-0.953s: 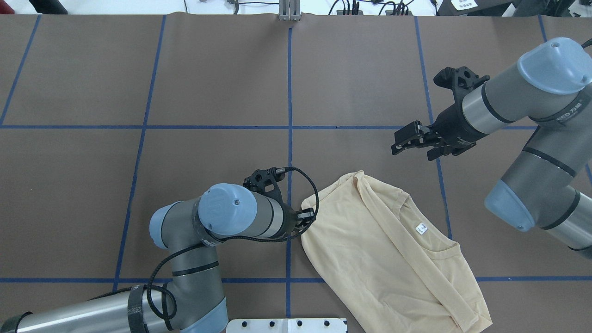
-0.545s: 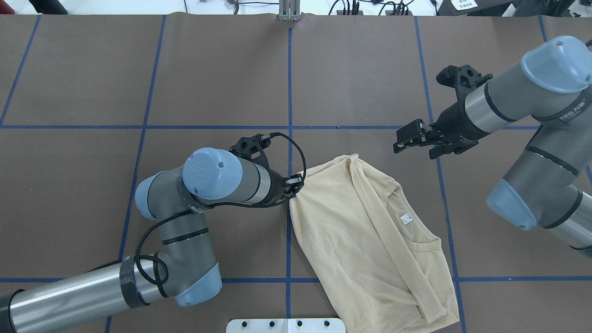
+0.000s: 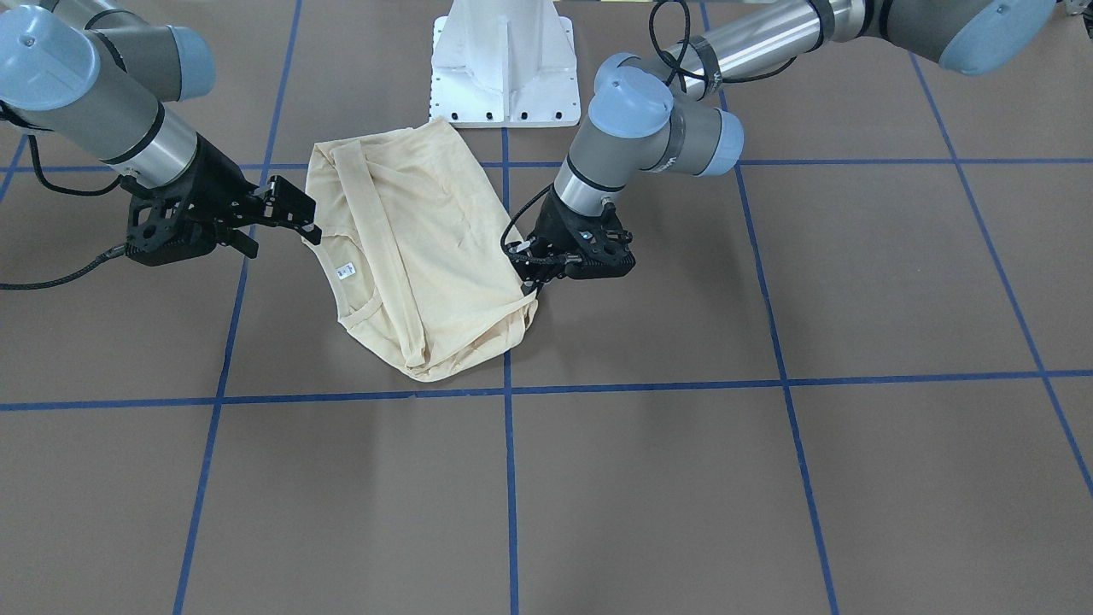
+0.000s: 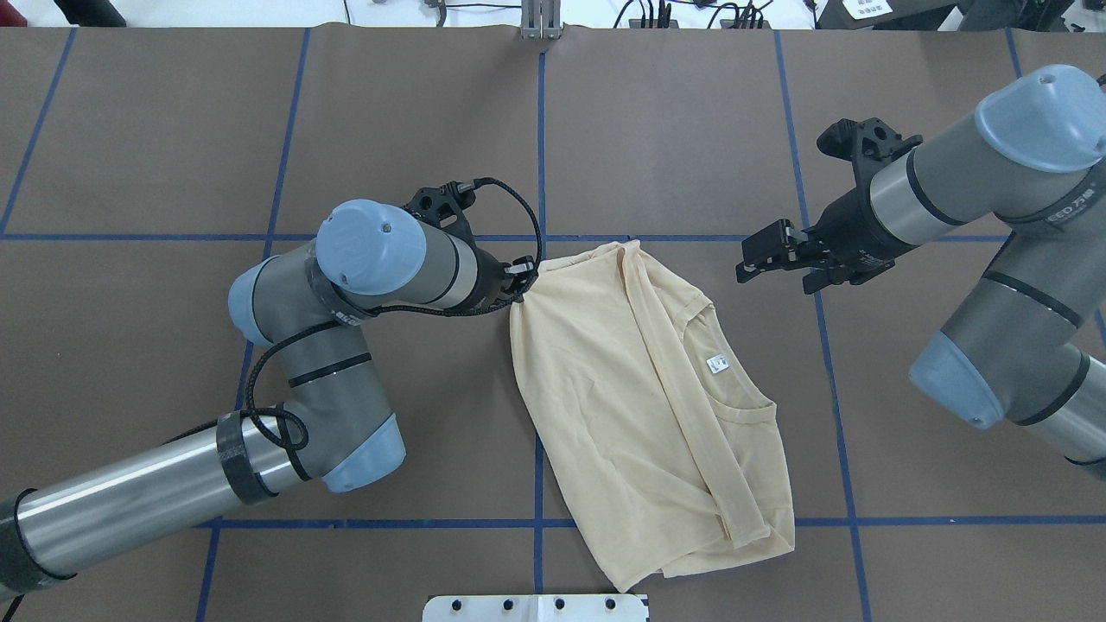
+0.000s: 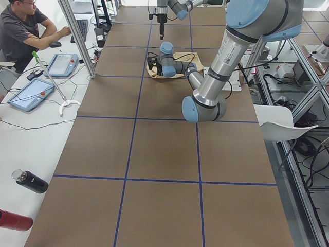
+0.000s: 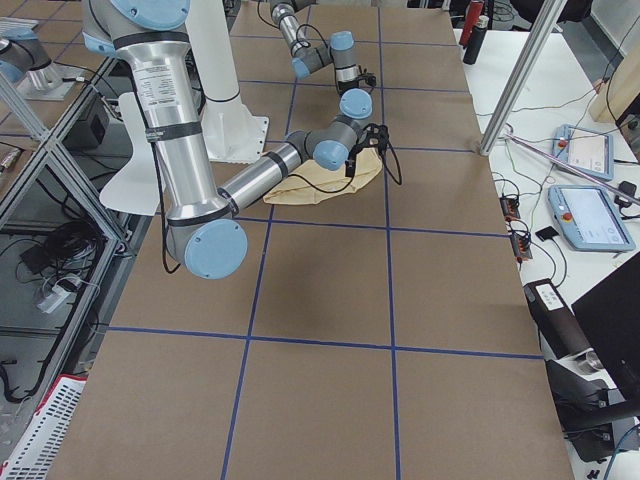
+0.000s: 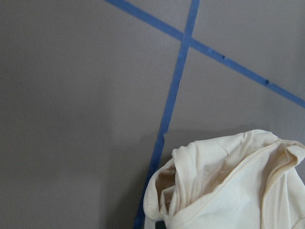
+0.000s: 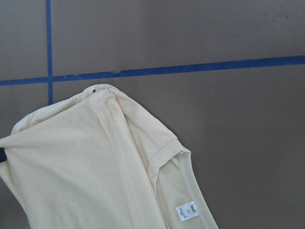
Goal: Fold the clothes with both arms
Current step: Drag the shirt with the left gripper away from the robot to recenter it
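From overhead, your left end effector (image 4: 521,275) is clamped onto the far-left corner of the shirt (image 4: 622,406). The rest of the shirt trails off toward 5 o'clock across the surface (image 4: 389,112), while your right end effector (image 4: 765,255) hangs empty with its jaws apart, about 3 o'clock from that corner and clear of the cloth. There's a small white neck label (image 4: 715,364) facing up, but the print's too tiny to read. The fabric's thin, pale cream-yellow and softly wrinkled, with one long band folded across the body, and the surface is matte brown gridded with blue tape (image 4: 541,155).
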Controlling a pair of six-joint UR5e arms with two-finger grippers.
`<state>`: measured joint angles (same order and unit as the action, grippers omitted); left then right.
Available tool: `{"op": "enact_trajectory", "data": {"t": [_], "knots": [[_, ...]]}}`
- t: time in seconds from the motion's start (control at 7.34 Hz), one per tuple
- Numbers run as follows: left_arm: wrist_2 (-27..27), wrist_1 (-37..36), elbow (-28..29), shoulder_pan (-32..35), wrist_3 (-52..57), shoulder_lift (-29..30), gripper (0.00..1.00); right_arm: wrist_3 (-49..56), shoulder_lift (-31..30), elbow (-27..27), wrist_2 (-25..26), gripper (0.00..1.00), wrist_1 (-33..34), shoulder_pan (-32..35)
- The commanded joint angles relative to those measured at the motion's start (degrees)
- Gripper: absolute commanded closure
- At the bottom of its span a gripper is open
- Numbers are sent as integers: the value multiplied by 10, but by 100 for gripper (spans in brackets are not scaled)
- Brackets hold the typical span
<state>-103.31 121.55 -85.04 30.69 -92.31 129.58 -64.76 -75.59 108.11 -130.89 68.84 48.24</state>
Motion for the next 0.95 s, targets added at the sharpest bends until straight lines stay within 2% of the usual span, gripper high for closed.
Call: {"op": "enact_trajectory", "data": {"t": [0.0, 0.41, 0.68, 0.82], "knots": [[-1, 2, 53, 36, 28, 32, 100, -1, 0, 0, 3, 0, 0, 0], [0, 10, 142, 79, 65, 86, 100, -6, 0, 4, 3, 0, 0, 0], [6, 94, 204, 92, 71, 103, 100, -6, -1, 5, 3, 0, 0, 1], [8, 110, 223, 94, 71, 106, 100, -6, -1, 5, 3, 0, 0, 2]]}}
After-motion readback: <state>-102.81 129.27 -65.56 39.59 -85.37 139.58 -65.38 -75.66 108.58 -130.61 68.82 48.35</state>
